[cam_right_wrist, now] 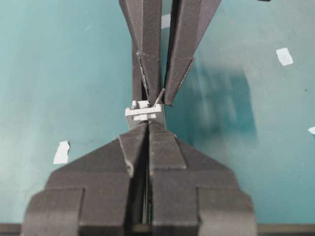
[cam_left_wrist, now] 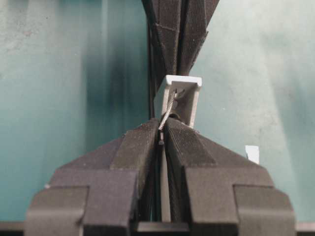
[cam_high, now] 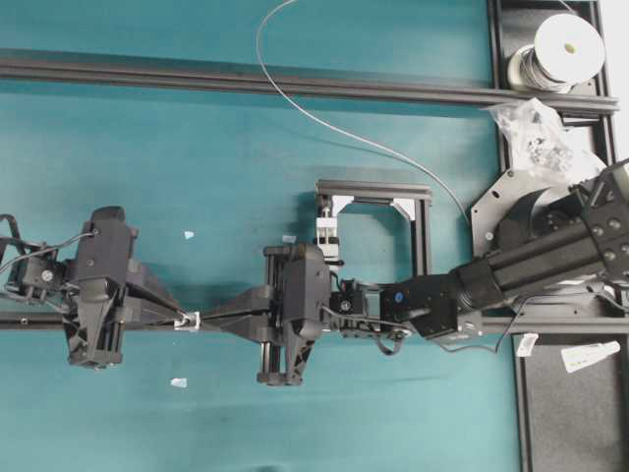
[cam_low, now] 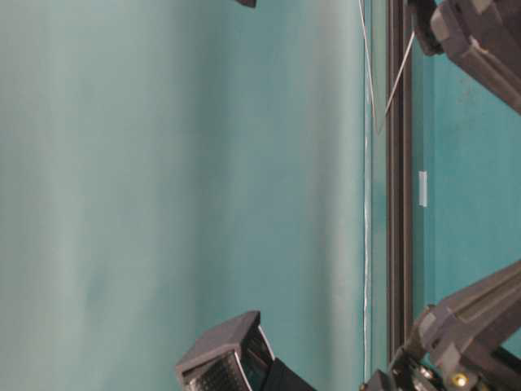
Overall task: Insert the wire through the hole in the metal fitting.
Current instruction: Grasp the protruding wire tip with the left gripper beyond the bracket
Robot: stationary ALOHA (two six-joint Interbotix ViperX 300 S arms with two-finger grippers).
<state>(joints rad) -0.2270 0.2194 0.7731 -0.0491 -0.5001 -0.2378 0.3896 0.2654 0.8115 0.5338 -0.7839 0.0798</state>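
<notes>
On the teal table (cam_high: 118, 138) the two arms are met tip to tip left of centre. The right gripper (cam_right_wrist: 147, 125) is clamped on the fitting (cam_right_wrist: 143, 113), which is held just above the table between the two sets of fingertips. The left gripper (cam_left_wrist: 162, 132) is closed on a short end of wire (cam_left_wrist: 167, 110) that is seen slanting up out of its tips into the fitting's open side. A long loop of wire (cam_high: 324, 123) lies farther back, toward the spool (cam_high: 560, 49). The threading step is judged to be in hand. Whether the end has passed the hole cannot be told. Next, the right gripper is to open and let go, with the left gripper kept shut on the wire end.
</notes>
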